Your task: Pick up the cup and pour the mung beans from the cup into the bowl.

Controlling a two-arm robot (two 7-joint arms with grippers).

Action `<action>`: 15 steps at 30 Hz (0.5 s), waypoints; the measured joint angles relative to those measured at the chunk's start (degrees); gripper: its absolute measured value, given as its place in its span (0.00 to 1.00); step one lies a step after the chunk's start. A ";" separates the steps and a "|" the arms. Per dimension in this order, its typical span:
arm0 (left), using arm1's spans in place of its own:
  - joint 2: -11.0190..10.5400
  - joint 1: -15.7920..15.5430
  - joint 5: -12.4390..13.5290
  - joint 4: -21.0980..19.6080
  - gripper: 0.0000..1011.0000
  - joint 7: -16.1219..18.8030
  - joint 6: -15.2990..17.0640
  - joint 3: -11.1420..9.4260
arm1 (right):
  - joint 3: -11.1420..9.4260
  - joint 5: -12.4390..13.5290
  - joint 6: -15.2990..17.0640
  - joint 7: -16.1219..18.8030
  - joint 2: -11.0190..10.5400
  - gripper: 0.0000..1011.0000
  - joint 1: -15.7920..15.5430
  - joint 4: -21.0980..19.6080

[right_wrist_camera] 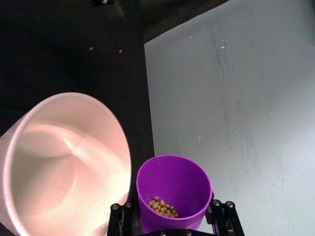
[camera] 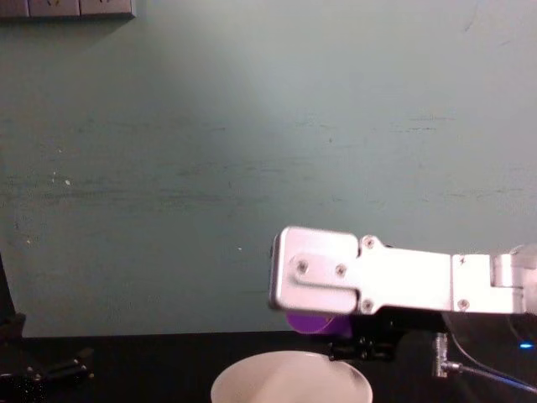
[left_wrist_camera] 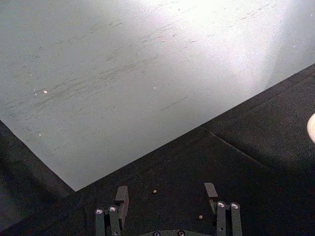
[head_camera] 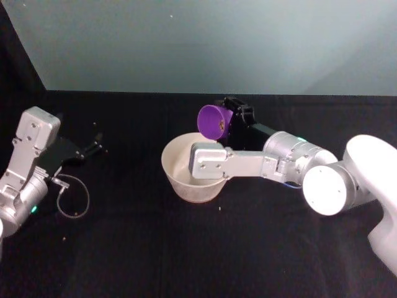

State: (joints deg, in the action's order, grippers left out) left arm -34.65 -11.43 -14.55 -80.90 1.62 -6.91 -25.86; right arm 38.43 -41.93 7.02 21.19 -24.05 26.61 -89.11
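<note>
The purple cup (head_camera: 213, 121) hangs tilted over the far rim of the white bowl (head_camera: 172, 162), its mouth turned toward the bowl. My right gripper (head_camera: 229, 122) is shut on the cup's base. In the right wrist view the mung beans (right_wrist_camera: 163, 207) lie in a small heap inside the cup (right_wrist_camera: 173, 183), next to the bowl (right_wrist_camera: 64, 157), whose inside is bare white. From the chest, the cup (camera: 309, 322) peeks out under my right arm, above the bowl (camera: 289, 379). My left gripper (head_camera: 95, 148) rests open at the far left, fingers apart (left_wrist_camera: 166, 194).
A thin cable loop (head_camera: 73, 197) lies on the black cloth by my left arm. A few stray beans (left_wrist_camera: 155, 191) dot the cloth near the left gripper. A pale green wall (head_camera: 217, 43) closes the back of the table.
</note>
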 joint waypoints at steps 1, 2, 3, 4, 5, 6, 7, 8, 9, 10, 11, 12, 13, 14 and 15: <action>0.00 0.00 0.00 0.00 0.99 0.00 0.00 0.00 | 0.46 -1.06 0.18 0.12 0.02 0.73 0.09 -0.08; 0.00 0.00 0.00 0.00 0.99 0.00 0.00 0.00 | 0.66 -1.57 0.27 0.15 0.03 0.73 0.12 -0.12; 0.00 0.00 0.00 0.00 0.99 0.00 0.00 0.00 | 0.83 -2.00 0.32 0.17 0.05 0.73 0.14 -0.13; 0.00 0.00 0.00 0.00 0.99 0.00 0.00 0.00 | 1.03 -2.48 0.38 0.25 0.08 0.73 0.15 -0.14; 0.00 0.01 0.00 0.00 0.99 0.00 0.00 0.00 | 1.38 -3.38 0.54 0.55 0.12 0.73 0.18 -0.16; 0.00 0.00 0.00 0.00 0.99 0.00 0.00 0.00 | 1.71 -4.36 0.73 0.72 0.13 0.73 0.21 -0.21; 0.00 0.00 0.00 0.00 0.99 0.00 0.00 0.00 | 1.71 -4.36 0.73 0.72 0.13 0.73 0.21 -0.21; 0.00 0.00 0.00 0.00 0.99 0.00 0.00 0.00 | 2.02 -5.27 0.86 1.01 0.13 0.73 0.23 -0.25; 0.00 0.00 0.00 0.00 0.99 0.00 0.00 0.00 | 2.19 -5.71 0.96 1.06 0.13 0.73 0.24 -0.28; 0.00 0.00 0.00 0.00 0.99 0.00 0.00 0.00 | 2.60 -6.88 1.18 1.16 0.12 0.73 0.26 -0.35; 0.00 0.00 0.00 0.00 0.99 0.00 0.00 0.00 | 2.82 -7.50 1.29 1.19 0.10 0.73 0.26 -0.42; 0.00 0.00 0.00 0.00 0.99 0.00 0.00 0.00 | 3.06 -8.05 1.41 1.19 0.08 0.73 0.26 -0.50; 0.00 0.00 0.00 0.00 0.99 0.00 0.00 0.00 | 3.25 -8.62 1.50 1.19 0.09 0.73 0.26 -0.57; 0.00 0.00 0.00 0.00 0.99 0.00 0.00 0.00 | 3.64 -9.67 1.60 1.18 0.07 0.73 0.26 -0.64; 0.00 0.01 0.00 0.00 0.99 0.00 0.00 0.00 | 3.84 -10.23 1.62 1.16 0.07 0.73 0.26 -0.66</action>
State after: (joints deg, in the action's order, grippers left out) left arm -34.64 -11.43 -14.55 -80.90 1.62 -6.91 -25.86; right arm 42.26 -52.15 8.64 22.35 -23.98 26.87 -89.76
